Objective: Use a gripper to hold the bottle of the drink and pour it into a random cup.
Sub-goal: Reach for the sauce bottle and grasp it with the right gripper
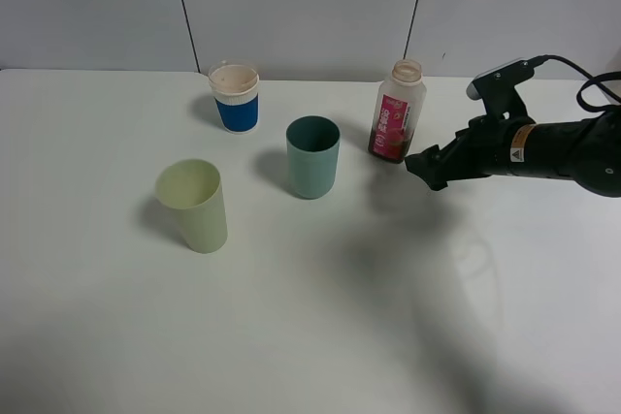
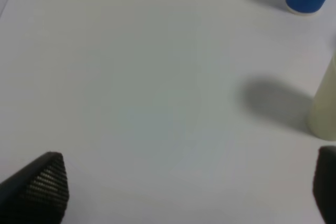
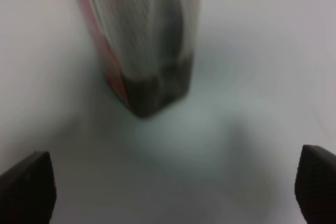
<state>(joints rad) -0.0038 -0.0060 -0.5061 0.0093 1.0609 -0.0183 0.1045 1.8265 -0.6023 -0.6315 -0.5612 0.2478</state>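
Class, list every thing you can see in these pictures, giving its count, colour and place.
bottle of the drink: one, whitish with pink-red label, back right, upright
teal cup: one, blue-green, centre
pale cup: one, yellow-green, front left
paper cup: one, white with blue band, back left
table: one, white, under everything
right gripper: one, black, beside the bottle, jaws open
left gripper: one, black, jaws open, wrist view only

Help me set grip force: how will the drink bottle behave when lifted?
The bottle looks thin translucent plastic, so probably dents under hard squeezing. Liquid shows only near its base: likely light. Tall, narrow, capless: a nudge may tip and spill it.
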